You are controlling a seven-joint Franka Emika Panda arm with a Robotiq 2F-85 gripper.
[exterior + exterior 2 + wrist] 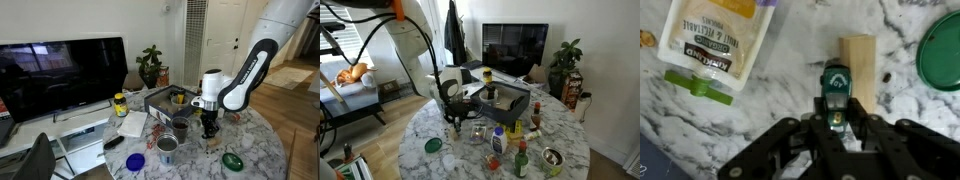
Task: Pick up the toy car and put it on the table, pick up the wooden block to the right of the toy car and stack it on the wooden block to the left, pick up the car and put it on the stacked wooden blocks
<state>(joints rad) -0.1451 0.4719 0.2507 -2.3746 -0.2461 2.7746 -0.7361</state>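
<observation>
In the wrist view my gripper point(836, 112) is shut on the toy car point(835, 82), a tiny dark teal vehicle that pokes out in front of the fingers. A tan wooden block point(861, 68) lies on the marble table point(780, 100) just right of the car, touching or nearly touching it. Only one block face shows; I cannot tell whether another lies under it. In both exterior views the gripper point(209, 127) point(454, 120) points down, close to the table top point(260, 150) point(420, 125). The car is too small to make out there, but the block shows by the fingers.
A food pouch point(715, 35) with a green cap lies left of the gripper, and a green round lid point(940, 50) point(233, 160) point(433, 145) to its right. Cups point(167, 147), a dark tray point(500, 100), bottles point(498, 140) and a blue lid point(135, 160) crowd the table. A TV point(60, 75) stands behind.
</observation>
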